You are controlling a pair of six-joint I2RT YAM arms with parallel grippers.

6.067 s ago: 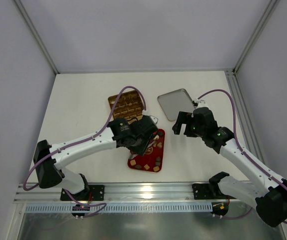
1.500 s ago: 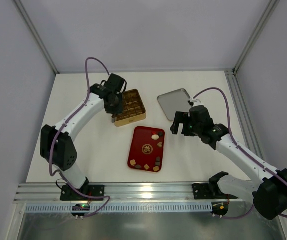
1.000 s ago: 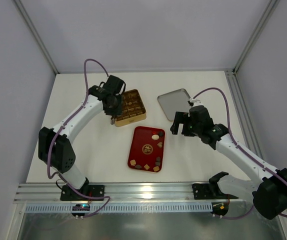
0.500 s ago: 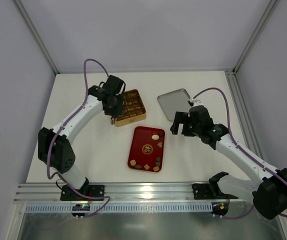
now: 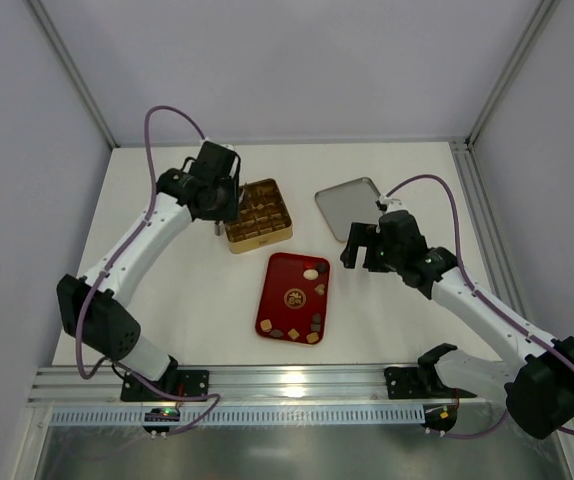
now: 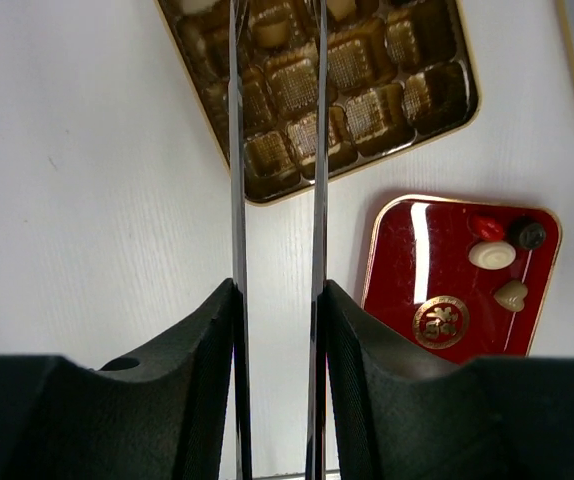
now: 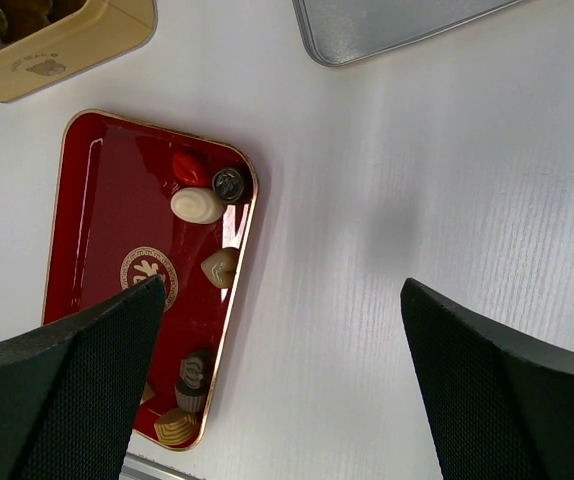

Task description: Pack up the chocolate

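The left pincer [image 6: 277, 30], parted and empty over the gold box [image 6: 422, 95], is best lifted straight, then swung to the chocolate [image 6: 492, 255].

light: bright, even, from above | shadows: faint, soft on counter [image 7: 387, 230] | glare: white streak on red tray [image 6: 419, 250] | focus: jaws close-up slightly soft, wrist views

red tray [image 7: 117, 180]: glossy | gold box [image 7: 67, 45]: shiny metal | lid [image 7: 397, 25]: dull grey metal | table [image 7: 417, 180]: matt white | chocolate [image 7: 198, 205]: smooth
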